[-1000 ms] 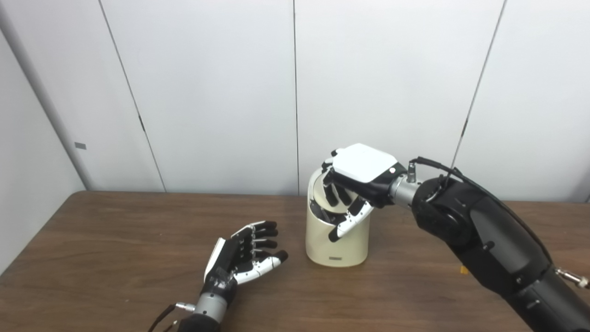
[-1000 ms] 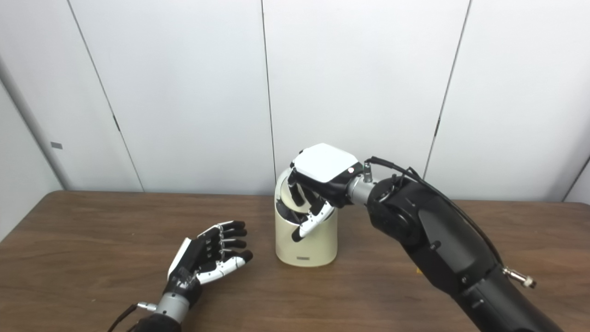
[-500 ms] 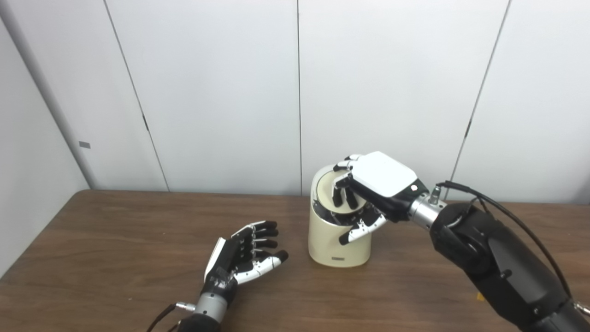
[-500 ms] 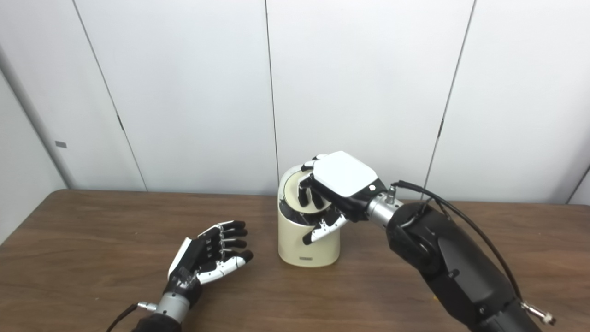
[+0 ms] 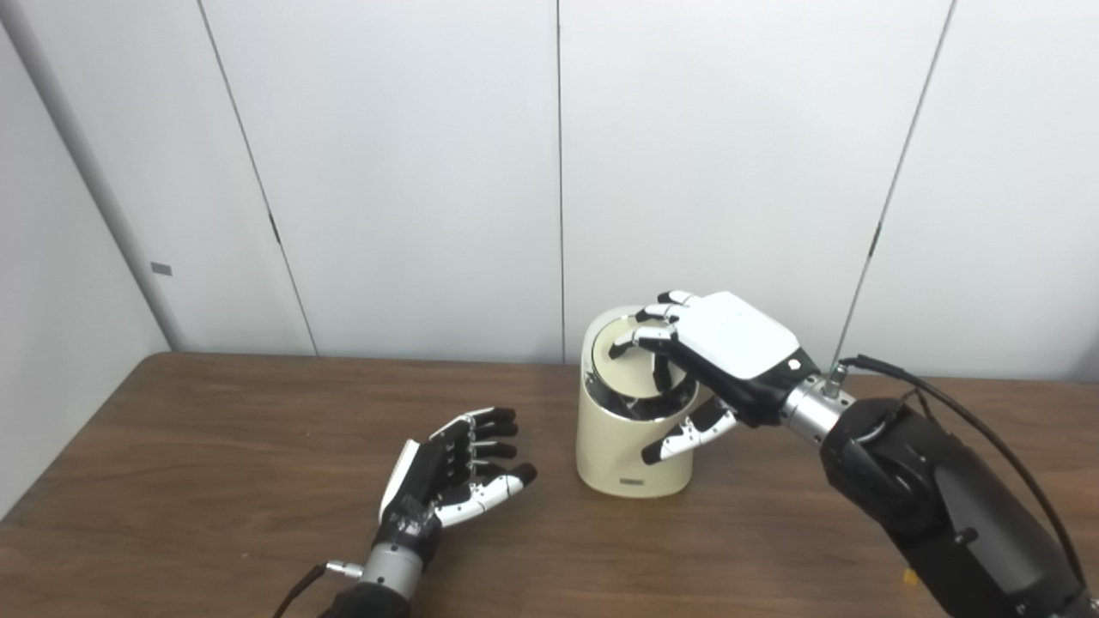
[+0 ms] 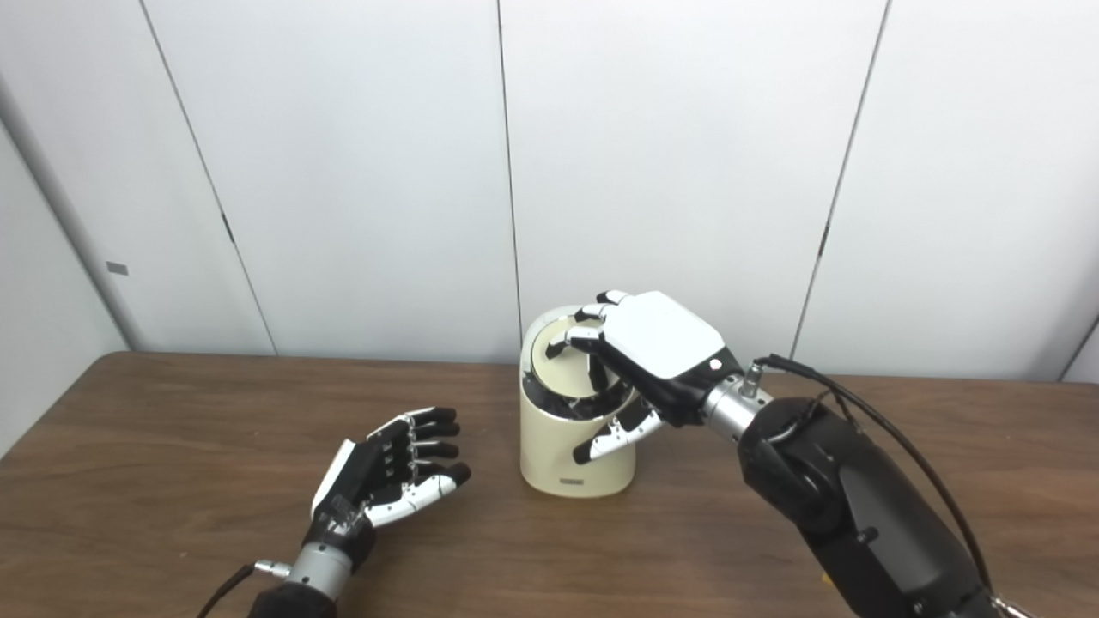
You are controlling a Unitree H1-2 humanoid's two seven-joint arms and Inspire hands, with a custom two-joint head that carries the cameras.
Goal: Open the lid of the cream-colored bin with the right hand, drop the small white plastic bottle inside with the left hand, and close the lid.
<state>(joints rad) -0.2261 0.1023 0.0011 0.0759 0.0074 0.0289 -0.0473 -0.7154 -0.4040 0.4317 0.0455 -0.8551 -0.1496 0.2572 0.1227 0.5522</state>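
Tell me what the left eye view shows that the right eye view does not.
Left eye only: a little more of the side wall left of the table. Right eye only: one more wall seam at the far right. Both: the right hand over the bin, fingers at its lid; the left hand open and empty.

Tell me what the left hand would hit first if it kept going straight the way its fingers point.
Probably the bin. The left hand is held open above the table, fingers pointing right toward the bin's lower wall, and nothing shows in the gap between. Depth is unclear, so it might pass just in front.
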